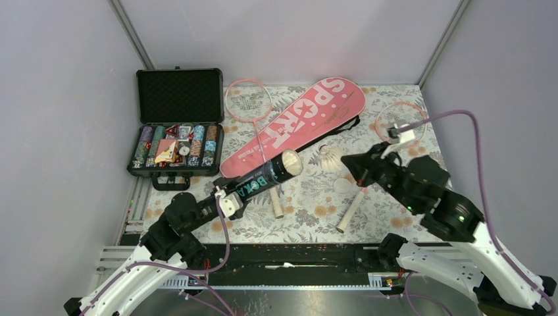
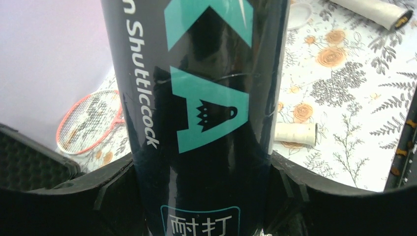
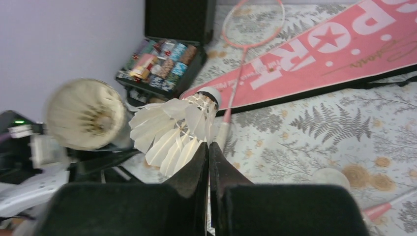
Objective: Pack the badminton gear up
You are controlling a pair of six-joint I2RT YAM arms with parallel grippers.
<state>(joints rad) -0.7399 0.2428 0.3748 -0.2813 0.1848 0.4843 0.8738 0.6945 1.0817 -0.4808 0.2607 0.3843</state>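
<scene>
Black tube (image 1: 266, 176), clamped by the left tool (image 1: 235, 195); right tool (image 3: 208, 155) pinches a shuttlecock (image 3: 172, 132) by its feathers. Best centre it on the open mouth (image 3: 84, 114) before letting go.

Floral table (image 1: 309, 210) bears racket bag (image 1: 296, 125), two rackets (image 1: 249, 100), chip case (image 1: 176, 141).

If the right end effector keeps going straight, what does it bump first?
Probably the black tube's mouth; the pink-framed racket's thin shaft across the pink SPORT bag lies well below. Depth unclear.
</scene>
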